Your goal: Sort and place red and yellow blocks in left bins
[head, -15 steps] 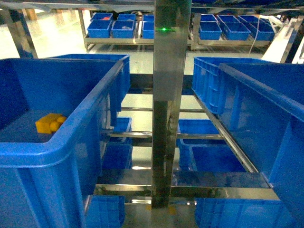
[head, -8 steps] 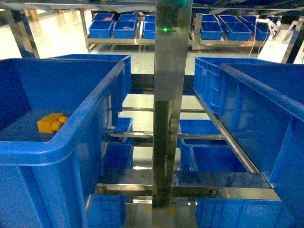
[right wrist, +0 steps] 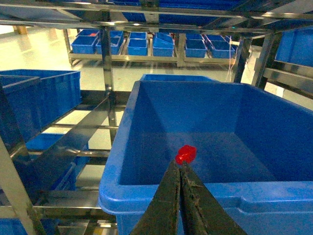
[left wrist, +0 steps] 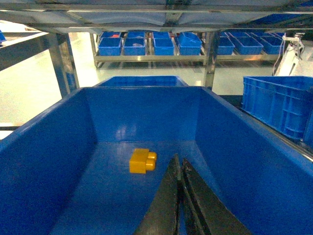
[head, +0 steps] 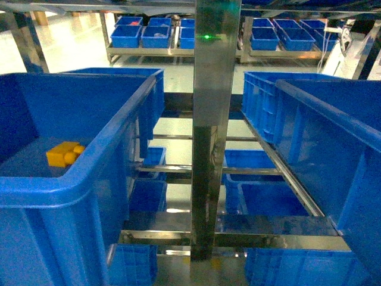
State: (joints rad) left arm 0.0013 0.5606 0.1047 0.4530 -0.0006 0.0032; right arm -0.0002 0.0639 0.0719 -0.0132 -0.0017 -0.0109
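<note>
A steel post [head: 213,125] is standing before metal shelving [head: 178,52]. Light is glaring off the pale floor [head: 71,42].

Left bin [left wrist: 58,161]: bright blue, plain, glossy walls. Block [left wrist: 142,160] on its floor: orange-yellow. Right-side bin [right wrist: 161,117]: same blue; small block [right wrist: 186,153] inside: red. Gripper fingers [left wrist: 195,205] dark, near black. Centre post [head: 211,119]: silver steel, green light spot. Floor pale cream.

Studded block [left wrist: 143,161] in left bin [head: 89,161]; smaller block [right wrist: 186,153] in right bin [right wrist: 146,122].
</note>
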